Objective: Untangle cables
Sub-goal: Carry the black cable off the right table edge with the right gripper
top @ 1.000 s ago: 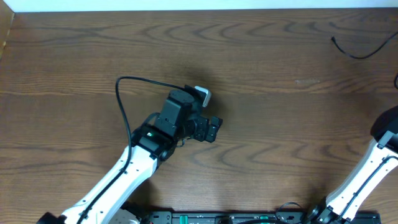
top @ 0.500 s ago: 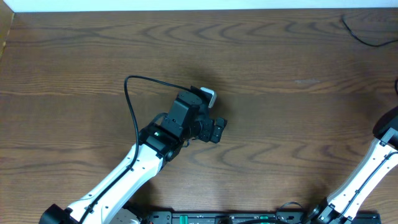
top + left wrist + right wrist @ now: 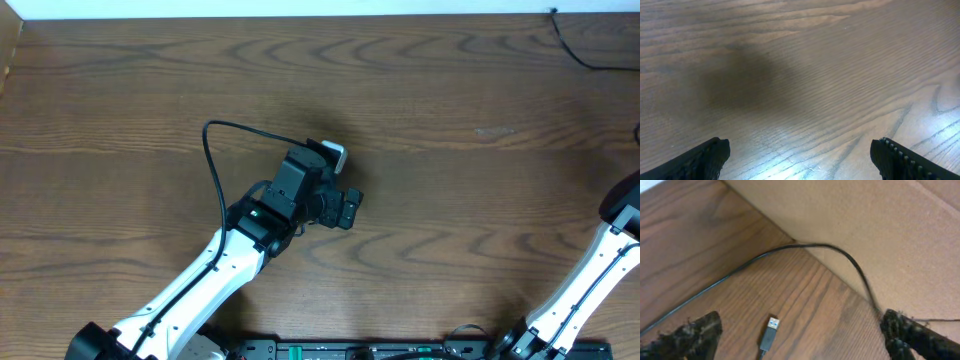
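Where the cables lie: out at about 2 o'clock from the middle of the table [image 3: 420, 90] in the overhead view, a thin black cable [image 3: 578, 58] curls at the far right corner, well apart from the left arm.
Cable at the right wrist: the thin black cable [image 3: 830, 246] climbs from 8 o'clock, bends at the foot of a tan board [image 3: 880, 230], then drops toward 4 o'clock beside one fingertip. Whether it touches that fingertip cannot be told.
USB plug [image 3: 771, 325]: it lies flat at 6 o'clock, its cord leaving the frame downward. Whether it is the same cable's end is unclear.
Right gripper [image 3: 799, 339]: jaws spread wide and gripping nothing. The plug lies on the wood under the gap. It hangs here, I judge, because this is where the work is.
Left gripper [image 3: 800, 161]: spread wide over bare wood, holding nothing. It is probably parked near the table's middle to stay clear, or to take a strand brought across.
Arm lead [image 3: 212, 170]: the thicker black loop at 10 o'clock of the left arm is the robot's own, not part of the task.
Likely next need: a pinch on the cable away from the board — the bend at its foot leaves a finger little room.
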Robot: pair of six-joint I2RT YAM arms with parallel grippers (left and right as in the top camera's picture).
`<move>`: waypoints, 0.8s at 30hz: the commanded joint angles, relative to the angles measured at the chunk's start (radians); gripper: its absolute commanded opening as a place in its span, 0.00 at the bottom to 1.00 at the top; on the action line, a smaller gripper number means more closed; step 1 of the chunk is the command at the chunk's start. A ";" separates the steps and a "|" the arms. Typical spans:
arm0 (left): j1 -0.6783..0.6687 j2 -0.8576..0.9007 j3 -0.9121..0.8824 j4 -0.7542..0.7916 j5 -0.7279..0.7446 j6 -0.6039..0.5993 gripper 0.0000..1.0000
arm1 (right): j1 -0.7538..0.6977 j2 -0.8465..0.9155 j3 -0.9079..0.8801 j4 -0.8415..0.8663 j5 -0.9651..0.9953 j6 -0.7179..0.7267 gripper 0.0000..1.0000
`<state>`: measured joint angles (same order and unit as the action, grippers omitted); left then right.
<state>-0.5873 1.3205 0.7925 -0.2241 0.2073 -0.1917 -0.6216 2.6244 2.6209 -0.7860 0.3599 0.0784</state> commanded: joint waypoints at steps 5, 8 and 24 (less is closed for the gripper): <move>-0.018 0.008 0.002 -0.005 0.020 -0.013 0.96 | 0.023 0.018 0.008 -0.037 0.014 0.015 0.99; -0.030 0.008 0.002 -0.006 0.020 -0.013 0.96 | 0.033 0.018 0.009 -0.064 0.014 0.031 0.99; -0.032 0.007 0.002 -0.009 -0.018 -0.002 0.96 | 0.047 -0.151 0.159 -0.456 0.088 0.319 0.99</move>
<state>-0.6174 1.3205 0.7925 -0.2314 0.2066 -0.1909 -0.5735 2.5866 2.7522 -1.2217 0.3664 0.2958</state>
